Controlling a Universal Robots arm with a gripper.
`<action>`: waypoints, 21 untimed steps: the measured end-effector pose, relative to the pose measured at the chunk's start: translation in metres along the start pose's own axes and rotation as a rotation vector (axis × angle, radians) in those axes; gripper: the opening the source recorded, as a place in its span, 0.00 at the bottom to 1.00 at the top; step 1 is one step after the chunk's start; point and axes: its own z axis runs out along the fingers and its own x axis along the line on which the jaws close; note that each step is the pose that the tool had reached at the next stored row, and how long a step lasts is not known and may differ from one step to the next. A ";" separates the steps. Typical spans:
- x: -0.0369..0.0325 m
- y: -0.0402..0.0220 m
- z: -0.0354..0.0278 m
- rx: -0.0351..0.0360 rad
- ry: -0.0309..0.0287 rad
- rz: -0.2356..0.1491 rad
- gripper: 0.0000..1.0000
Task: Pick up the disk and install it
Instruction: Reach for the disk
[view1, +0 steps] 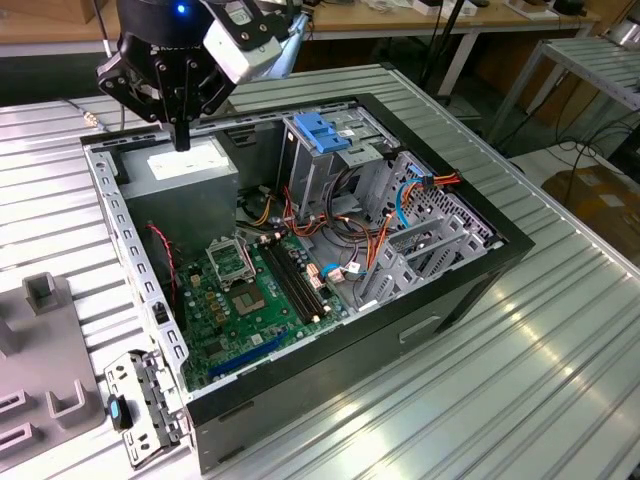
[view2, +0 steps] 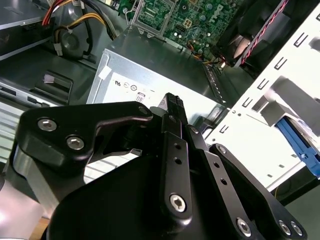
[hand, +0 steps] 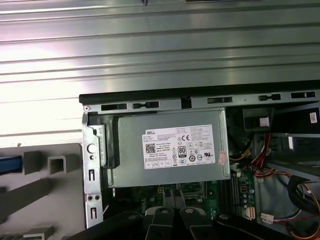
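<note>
My gripper (view1: 181, 140) hangs over the back left corner of the open computer case (view1: 470, 270). It is just above the grey power-supply box (view1: 190, 168) with the white sticker. Its black fingers are pressed together with nothing between them, as the second wrist view also shows at the gripper (view2: 173, 102). The disk as a whole is out of view. A blue strip (hand: 10, 164) lies on the grey fixture (hand: 45, 185) beside the case; I cannot tell whether it is the disk's side rail.
Inside the case lie the green motherboard (view1: 250, 290), loose cables (view1: 350, 250) and a metal cage with a blue plastic top (view1: 322, 135). A grey fixture (view1: 40, 350) and a metal bracket with a blue clip (view1: 140, 405) sit at the exterior view's left on the ribbed table (view1: 520, 380).
</note>
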 end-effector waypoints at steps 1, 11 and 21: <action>0.0005 0.0000 0.0000 0.0000 0.0002 0.000 0.11; 0.0084 -0.0006 0.0002 0.0003 0.0039 0.000 0.11; 0.0115 -0.0009 0.0003 0.0006 0.0076 0.000 0.11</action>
